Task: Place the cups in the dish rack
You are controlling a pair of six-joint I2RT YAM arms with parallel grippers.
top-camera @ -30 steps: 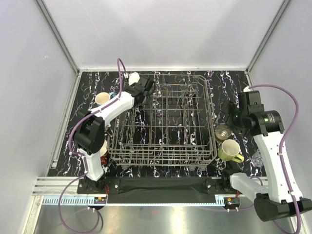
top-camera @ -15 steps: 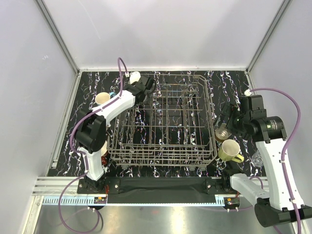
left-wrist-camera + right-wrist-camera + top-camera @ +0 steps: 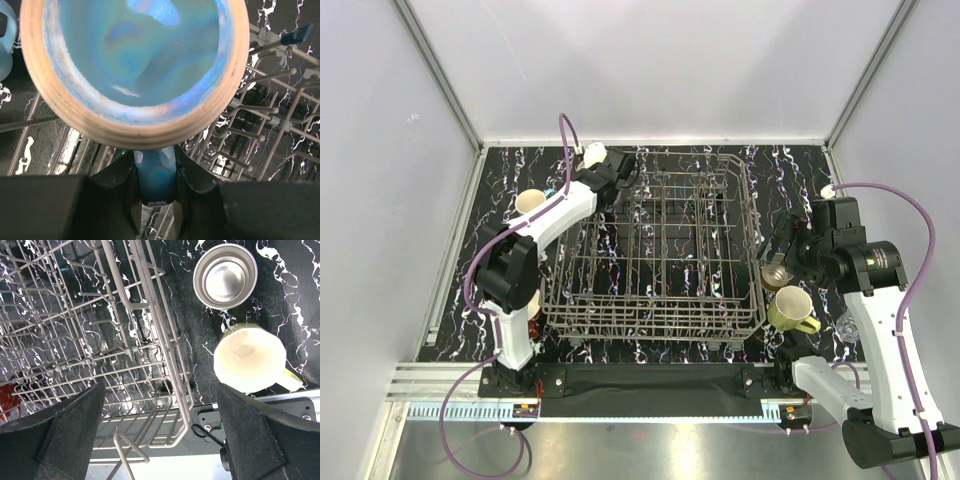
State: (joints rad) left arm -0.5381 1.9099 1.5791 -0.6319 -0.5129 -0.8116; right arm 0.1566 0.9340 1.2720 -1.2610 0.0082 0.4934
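The left pincer (image 3: 156, 176) is clamping the handle of the light blue mug (image 3: 135, 60), with one finger pressing on each side of that handle. The mug is hanging over the far-left corner of the dish rack (image 3: 650, 318), its mouth is facing the wrist camera, and rack wires and tines are showing beneath it. Whether the mug is touching the wires cannot be told.

The right pincer (image 3: 160, 400) is hovering with its fingers wide apart and is gripping nothing. It is sitting over the near-right edge of the rack. Beside it, the steel tumbler (image 3: 225, 276) is standing mouth-up on the desk (image 3: 790, 165), just outside the rack's right wall. The yellow-green mug (image 3: 250, 365) is standing just nearer than the tumbler, also mouth-up.

The clear glass (image 3: 847, 322) is sitting to the right of the yellow-green mug. The cream mug (image 3: 530, 202) is standing on the desk left of the rack. The red mug (image 3: 533, 328) is sitting near the left arm's base, partly hidden by the arm.
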